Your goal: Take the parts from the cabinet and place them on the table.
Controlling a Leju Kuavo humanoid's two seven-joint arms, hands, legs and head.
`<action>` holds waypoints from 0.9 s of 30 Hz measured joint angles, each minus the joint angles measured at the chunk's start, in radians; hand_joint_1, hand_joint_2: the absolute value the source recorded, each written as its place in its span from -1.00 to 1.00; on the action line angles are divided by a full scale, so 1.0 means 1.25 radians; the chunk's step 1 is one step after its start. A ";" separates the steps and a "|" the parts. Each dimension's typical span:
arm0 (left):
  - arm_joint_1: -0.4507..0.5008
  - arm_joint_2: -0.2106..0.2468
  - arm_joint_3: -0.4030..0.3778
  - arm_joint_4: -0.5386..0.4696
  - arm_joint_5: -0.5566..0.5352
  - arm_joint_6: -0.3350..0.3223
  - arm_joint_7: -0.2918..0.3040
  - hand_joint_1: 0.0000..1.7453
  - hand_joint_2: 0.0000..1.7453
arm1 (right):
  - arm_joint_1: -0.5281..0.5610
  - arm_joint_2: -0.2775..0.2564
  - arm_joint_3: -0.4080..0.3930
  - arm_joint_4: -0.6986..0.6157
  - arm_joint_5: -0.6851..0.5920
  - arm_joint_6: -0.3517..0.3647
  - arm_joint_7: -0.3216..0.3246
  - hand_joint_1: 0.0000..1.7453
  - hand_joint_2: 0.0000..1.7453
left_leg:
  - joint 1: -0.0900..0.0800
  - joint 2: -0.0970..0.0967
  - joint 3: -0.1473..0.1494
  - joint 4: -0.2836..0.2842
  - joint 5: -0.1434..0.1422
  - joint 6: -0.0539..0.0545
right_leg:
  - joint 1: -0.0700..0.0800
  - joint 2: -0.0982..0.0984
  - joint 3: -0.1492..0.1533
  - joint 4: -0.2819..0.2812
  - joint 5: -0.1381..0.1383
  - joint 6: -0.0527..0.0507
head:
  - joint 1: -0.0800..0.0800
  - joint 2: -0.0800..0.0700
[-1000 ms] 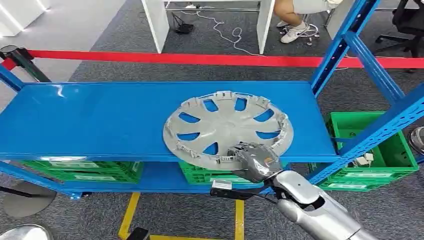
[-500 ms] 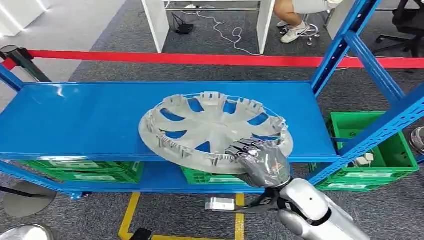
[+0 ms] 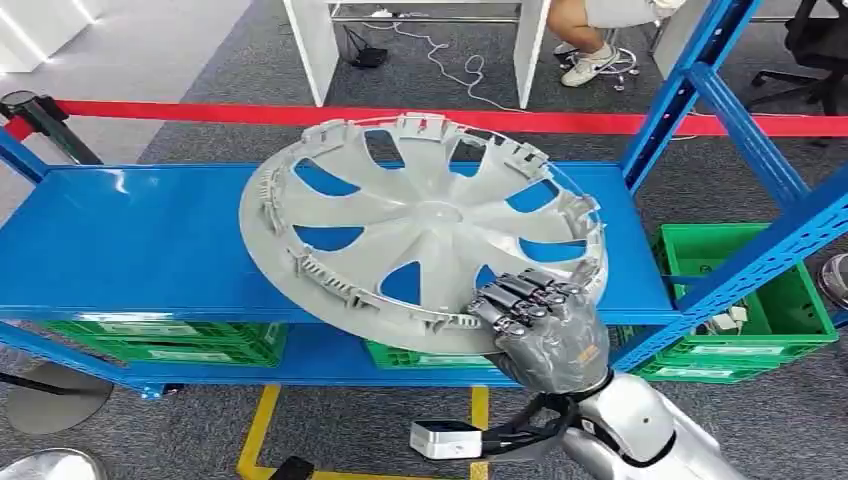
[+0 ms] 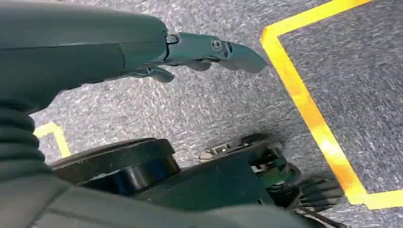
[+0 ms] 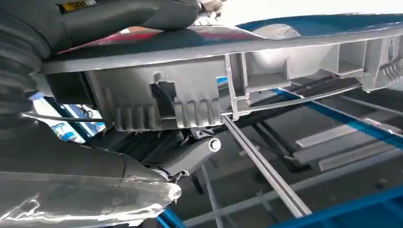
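A large grey wheel cover with open spokes hangs tilted above the blue cabinet shelf, its far edge raised toward the red tape. My right hand grips its near rim, fingers curled over the edge. The right wrist view looks along the cover's ribbed rim, with my right hand clamped on it. My left hand hangs over the grey carpet with its fingers apart and nothing in it.
Blue uprights frame the shelf on the right. Green crates sit on the lower level. A red barrier tape runs behind the cabinet. A seated person's legs are beyond it. Yellow floor lines mark the carpet.
The wheel cover has come up off the shelf in my right hand, rising and tilting toward the camera. One second ago it lay flat on the shelf.
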 joint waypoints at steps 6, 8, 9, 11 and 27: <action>0.000 0.000 -0.011 0.000 0.002 -0.001 -0.008 -1.00 1.00 | 0.000 0.000 0.002 -0.012 0.014 -0.008 0.000 1.00 1.00 | 0.000 0.000 0.000 0.000 0.000 0.000 | 0.000 0.000 0.000 0.000 0.000 0.000 | 0.000 0.000; -0.001 0.000 -0.013 0.000 0.002 -0.001 -0.009 -1.00 1.00 | 0.000 0.000 0.002 -0.012 0.015 -0.012 0.001 1.00 1.00 | 0.000 0.000 0.000 0.000 0.000 0.000 | 0.000 0.000 0.000 0.000 0.000 0.000 | 0.000 0.000; -0.001 0.000 -0.014 0.000 0.002 -0.001 -0.009 -1.00 1.00 | 0.000 0.000 0.002 -0.012 0.015 -0.014 0.002 1.00 1.00 | 0.000 0.000 0.000 0.000 0.000 0.000 | 0.000 0.000 0.000 0.000 0.000 0.000 | 0.000 0.000; -0.001 0.000 -0.014 0.000 0.001 -0.001 -0.009 -1.00 1.00 | 0.000 0.000 0.003 -0.012 0.016 -0.016 0.002 1.00 1.00 | 0.000 0.000 0.000 0.000 0.000 0.000 | 0.000 0.000 0.000 0.000 0.000 0.000 | 0.000 0.000; -0.001 0.001 -0.028 0.000 0.002 0.004 -0.002 -1.00 1.00 | 0.007 -0.002 0.004 -0.012 0.036 -0.016 0.012 1.00 1.00 | 0.000 0.000 0.000 0.000 0.000 0.000 | 0.000 0.000 0.000 0.000 0.000 0.000 | 0.000 0.000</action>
